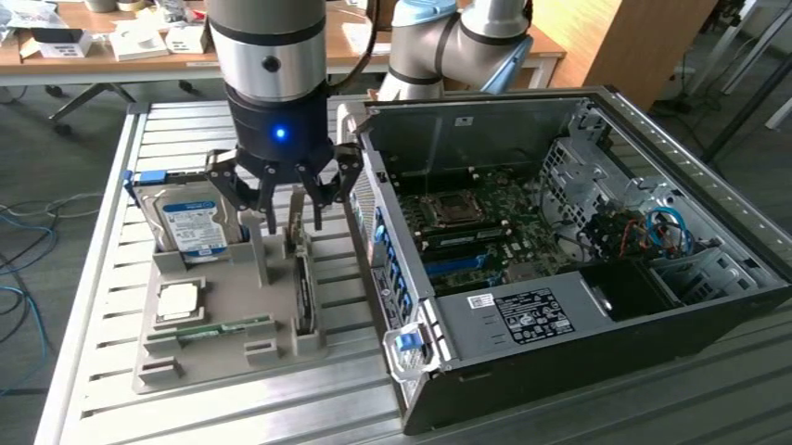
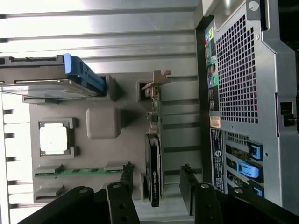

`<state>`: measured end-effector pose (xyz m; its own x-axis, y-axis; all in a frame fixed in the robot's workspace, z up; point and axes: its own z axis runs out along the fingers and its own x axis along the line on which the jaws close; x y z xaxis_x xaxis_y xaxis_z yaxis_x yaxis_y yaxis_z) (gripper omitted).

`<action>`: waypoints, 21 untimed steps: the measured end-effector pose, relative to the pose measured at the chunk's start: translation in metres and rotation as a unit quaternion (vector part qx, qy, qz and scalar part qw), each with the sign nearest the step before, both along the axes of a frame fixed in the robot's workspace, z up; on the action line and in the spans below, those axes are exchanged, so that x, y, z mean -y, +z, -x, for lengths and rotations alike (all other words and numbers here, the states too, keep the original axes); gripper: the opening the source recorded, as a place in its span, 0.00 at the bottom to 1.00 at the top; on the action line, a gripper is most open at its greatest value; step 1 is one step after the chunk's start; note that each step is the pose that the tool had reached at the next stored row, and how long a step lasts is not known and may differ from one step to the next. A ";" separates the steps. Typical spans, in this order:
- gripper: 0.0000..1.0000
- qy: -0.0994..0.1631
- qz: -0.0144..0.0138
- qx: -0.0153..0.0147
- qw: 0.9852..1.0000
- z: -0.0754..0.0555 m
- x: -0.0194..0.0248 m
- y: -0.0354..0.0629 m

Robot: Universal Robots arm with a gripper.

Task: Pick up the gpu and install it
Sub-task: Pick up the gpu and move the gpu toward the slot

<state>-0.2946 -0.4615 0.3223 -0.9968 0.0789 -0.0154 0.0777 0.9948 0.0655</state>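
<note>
Above the grey tray (image 1: pixel 210 357) on the slatted tabletop (image 1: pixel 173 130), the tool (image 1: pixel 287 222) is hanging with its fingers spread wide and gripping nothing. It is hovering just over the gpu (image 1: pixel 303 287), with a finger to each side of the card. The gpu is standing on edge in the tray's slot nearest the open computer case (image 1: pixel 557 315), well apart from the hard drive (image 1: pixel 192 222).

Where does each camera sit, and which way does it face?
Exterior view: off the arm, high up, angled down at the tray and the open computer case; shows the arm and its open gripper.
Wrist view: on the wrist, looking down past the fingers onto the tray.
Shared: gpu, hard drive, tray, case, and the gripper with a finger on either side of the gpu.
</note>
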 end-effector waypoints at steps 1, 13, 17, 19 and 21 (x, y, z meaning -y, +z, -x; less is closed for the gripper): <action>0.53 0.000 0.000 0.000 1.000 0.000 0.0000 -0.0018; 0.53 0.000 0.000 -0.003 1.000 0.000 0.0000 -0.0214; 0.53 0.000 0.000 -0.004 1.000 0.000 0.0000 -0.0274; 0.53 0.000 0.000 -0.004 1.000 0.000 0.0000 -0.0304; 0.53 0.000 0.000 -0.004 1.000 0.000 0.0000 -0.0332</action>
<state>-0.2946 -0.4615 0.2891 -0.9968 0.0791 -0.0065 0.0785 0.9948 0.0648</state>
